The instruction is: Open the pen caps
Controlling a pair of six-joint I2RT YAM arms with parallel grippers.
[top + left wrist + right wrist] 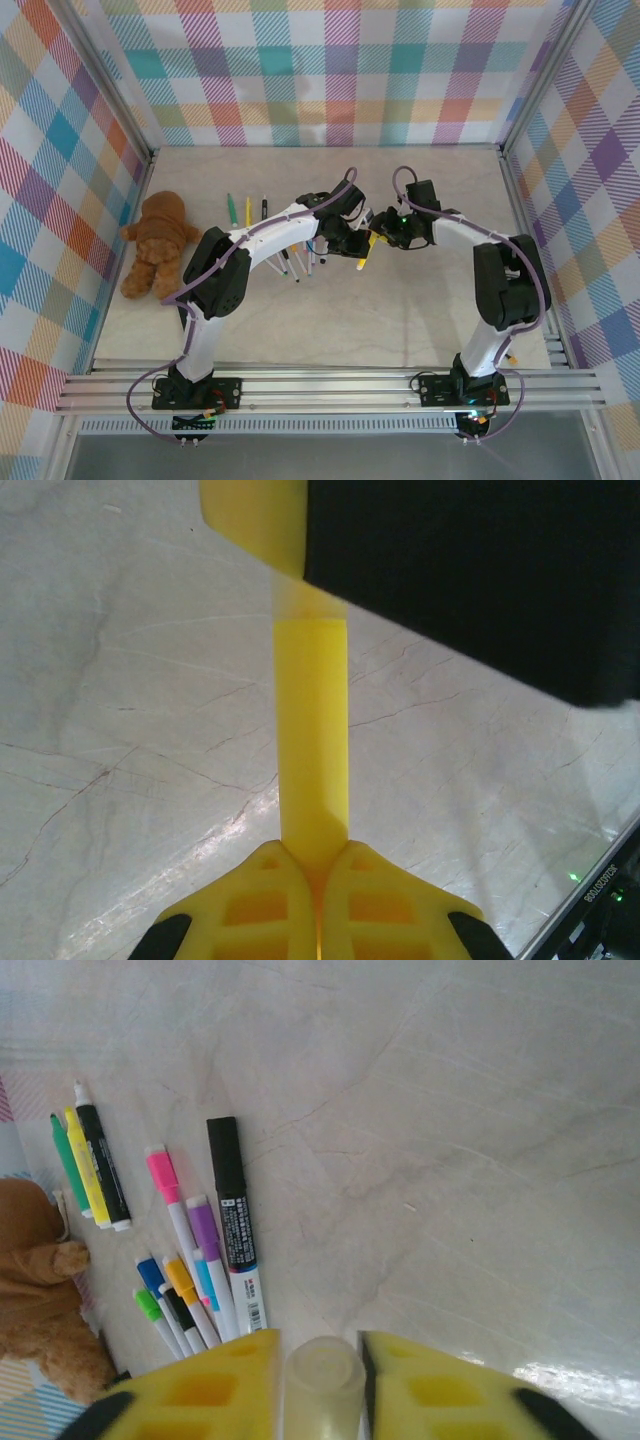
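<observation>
My left gripper is shut on the barrel of a yellow pen, which sticks straight out from its fingertips above the table. The pen's pale translucent cap sits between the yellow fingers of my right gripper, which are closing on its sides. From above, both grippers, left and right, meet at mid-table with the yellow pen hanging between them. More pens with pink, purple, blue and orange caps lie on the table.
A brown teddy bear sits at the left wall. Three markers, green, yellow and black, lie side by side near it. A larger black-capped marker lies by the pen cluster. Bare marble tabletop stretches to the right and front.
</observation>
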